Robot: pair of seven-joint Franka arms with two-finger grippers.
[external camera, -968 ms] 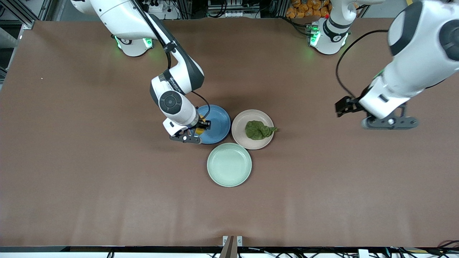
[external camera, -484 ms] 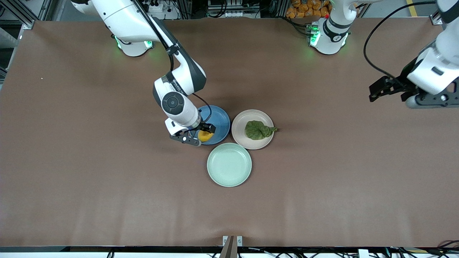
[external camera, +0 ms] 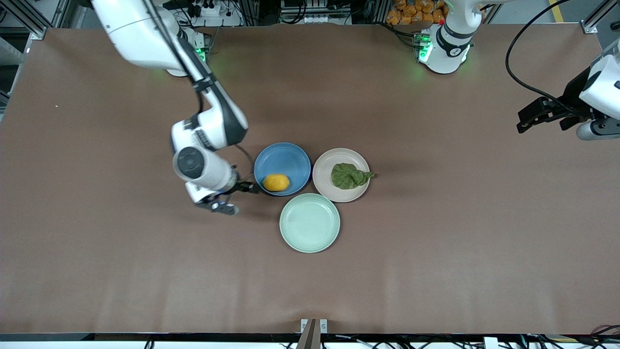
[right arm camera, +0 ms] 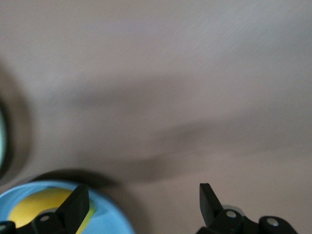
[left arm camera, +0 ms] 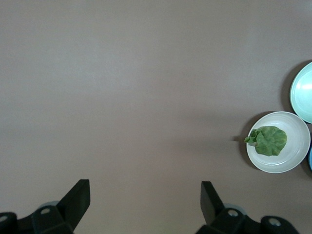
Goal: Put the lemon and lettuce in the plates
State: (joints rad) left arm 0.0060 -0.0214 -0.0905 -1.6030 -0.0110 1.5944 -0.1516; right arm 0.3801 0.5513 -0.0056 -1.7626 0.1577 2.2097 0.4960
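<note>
The yellow-orange lemon [external camera: 276,182] lies free in the blue plate [external camera: 286,157], near the rim that faces the front camera. The dark green lettuce [external camera: 348,176] lies on the beige-pink plate [external camera: 329,162], its stem tip over the rim. My right gripper [external camera: 240,190] is open and empty, just off the blue plate toward the right arm's end. In the right wrist view it [right arm camera: 144,200] hangs over bare table, with the blue plate [right arm camera: 105,219] and the lemon [right arm camera: 34,209] at one finger. My left gripper [external camera: 525,120] is open and empty, up over the left arm's end of the table. The left wrist view [left arm camera: 145,197] shows the lettuce [left arm camera: 267,140] far off.
An empty pale mint-green plate [external camera: 309,222] touches both other plates, nearer to the front camera. It also shows in the left wrist view [left arm camera: 303,92]. Brown table mat lies all around the three plates.
My right gripper has opened, left the lemon in the blue plate and drawn back toward the right arm's end. My left arm has pulled away toward its own end of the table.
</note>
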